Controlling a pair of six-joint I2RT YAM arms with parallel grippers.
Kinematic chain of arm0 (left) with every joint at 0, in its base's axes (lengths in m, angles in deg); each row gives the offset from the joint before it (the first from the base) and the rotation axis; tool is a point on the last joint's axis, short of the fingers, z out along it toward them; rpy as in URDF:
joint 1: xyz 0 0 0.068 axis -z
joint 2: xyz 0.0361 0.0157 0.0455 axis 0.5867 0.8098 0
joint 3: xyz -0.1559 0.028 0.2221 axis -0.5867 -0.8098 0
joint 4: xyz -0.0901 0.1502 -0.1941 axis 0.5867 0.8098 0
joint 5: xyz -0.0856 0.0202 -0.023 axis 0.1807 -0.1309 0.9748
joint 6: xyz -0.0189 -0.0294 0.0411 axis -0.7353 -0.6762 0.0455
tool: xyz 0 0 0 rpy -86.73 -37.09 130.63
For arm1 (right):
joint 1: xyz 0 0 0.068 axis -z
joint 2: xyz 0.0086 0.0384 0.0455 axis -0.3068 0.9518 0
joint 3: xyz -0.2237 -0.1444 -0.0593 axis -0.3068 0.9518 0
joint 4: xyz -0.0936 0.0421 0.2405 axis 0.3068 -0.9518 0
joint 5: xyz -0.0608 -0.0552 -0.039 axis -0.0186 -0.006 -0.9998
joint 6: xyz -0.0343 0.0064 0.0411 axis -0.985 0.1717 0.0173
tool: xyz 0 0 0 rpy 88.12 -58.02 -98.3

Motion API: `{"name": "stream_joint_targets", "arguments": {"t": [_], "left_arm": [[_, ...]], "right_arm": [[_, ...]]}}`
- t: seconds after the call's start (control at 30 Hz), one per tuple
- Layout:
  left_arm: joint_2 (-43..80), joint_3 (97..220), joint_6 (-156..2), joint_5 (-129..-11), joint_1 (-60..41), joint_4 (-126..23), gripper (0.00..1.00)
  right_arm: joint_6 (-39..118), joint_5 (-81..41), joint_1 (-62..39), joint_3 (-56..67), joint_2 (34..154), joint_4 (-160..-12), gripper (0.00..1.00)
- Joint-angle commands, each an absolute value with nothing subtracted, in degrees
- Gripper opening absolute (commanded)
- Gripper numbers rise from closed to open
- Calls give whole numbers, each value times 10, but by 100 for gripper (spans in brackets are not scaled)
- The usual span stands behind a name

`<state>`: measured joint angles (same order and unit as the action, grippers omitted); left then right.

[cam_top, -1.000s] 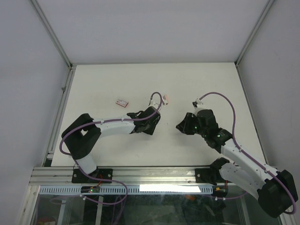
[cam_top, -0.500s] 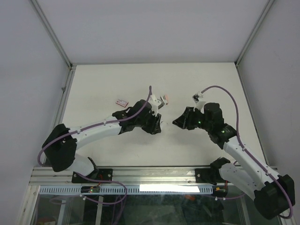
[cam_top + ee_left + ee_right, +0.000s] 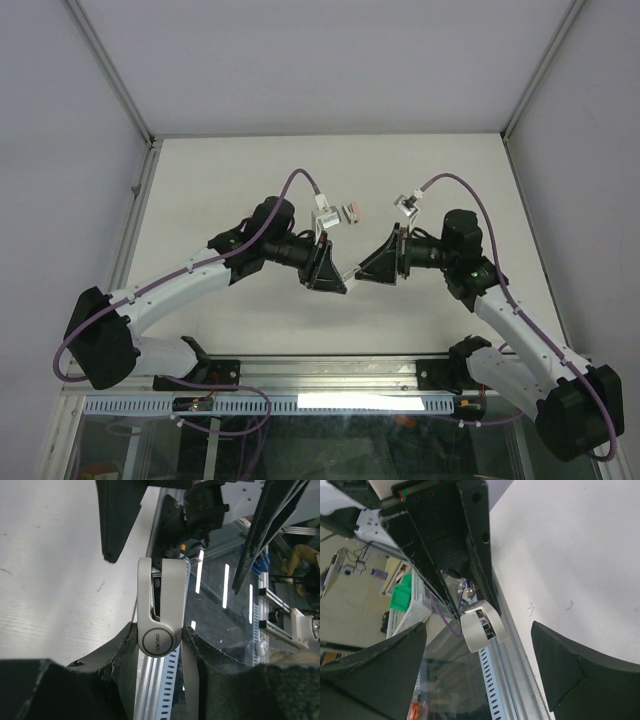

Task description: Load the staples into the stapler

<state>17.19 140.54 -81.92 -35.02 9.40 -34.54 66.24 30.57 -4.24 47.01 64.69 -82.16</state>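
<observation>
The stapler (image 3: 160,615) is a small pale grey-white wedge with a round logo at its hinge, its two arms slightly apart. My left gripper (image 3: 159,645) is shut on its hinge end. In the top view it is a tiny white piece (image 3: 349,272) between the two gripper tips above the table's near part. My right gripper (image 3: 479,630) faces the stapler's free end (image 3: 481,625), open wide with both fingers well clear of its sides. The right fingers (image 3: 120,520) show in the left wrist view. I cannot make out the staples strip. Its red-and-white box is hidden behind the left arm.
A small pinkish object (image 3: 350,211) lies on the white table (image 3: 200,180) behind the grippers. Two tiny bent wire bits (image 3: 531,609) lie on the table near its front edge. An aluminium rail (image 3: 300,372) runs along that edge below the grippers.
Both arms have stretched out and turned to face each other tip to tip. The right gripper has opened wide. The left gripper still holds the stapler.
</observation>
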Motion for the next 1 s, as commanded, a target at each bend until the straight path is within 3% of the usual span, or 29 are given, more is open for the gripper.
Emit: {"name": "stream_joint_targets", "arguments": {"t": [0.0,0.1,0.27,0.33,0.37,0.43,0.47,0.5,0.57,0.67,0.8,0.97], "left_arm": [[148,1406,-839,-252,92,-407,4],[146,1404,-846,-249,92,-422,3],[149,1400,-852,-258,91,-433,3],[150,1397,-851,-269,91,-433,4],[150,1396,-850,-277,90,-433,9],[150,1394,-848,-297,88,-433,30],[148,1392,-845,-311,85,-433,56],[144,1391,-841,-332,83,-431,72],[130,1388,-821,-404,82,-422,90],[100,1384,-783,-507,90,-415,96],[83,1388,-737,-605,130,-406,97],[118,1421,-705,-643,147,-353,90]], "right_arm": [[672,349,-75,452,652,-781,88],[667,343,-79,451,663,-790,79],[690,358,-81,462,665,-757,47],[704,361,-81,464,664,-741,27],[709,360,-81,465,665,-736,19],[712,346,-81,464,666,-740,1],[712,332,-81,461,669,-755,0],[712,307,-81,457,672,-777,0],[720,255,-80,443,684,-823,0],[748,201,-80,426,711,-871,0],[779,189,-81,425,737,-873,0],[783,192,-81,421,742,-875,0]]}}
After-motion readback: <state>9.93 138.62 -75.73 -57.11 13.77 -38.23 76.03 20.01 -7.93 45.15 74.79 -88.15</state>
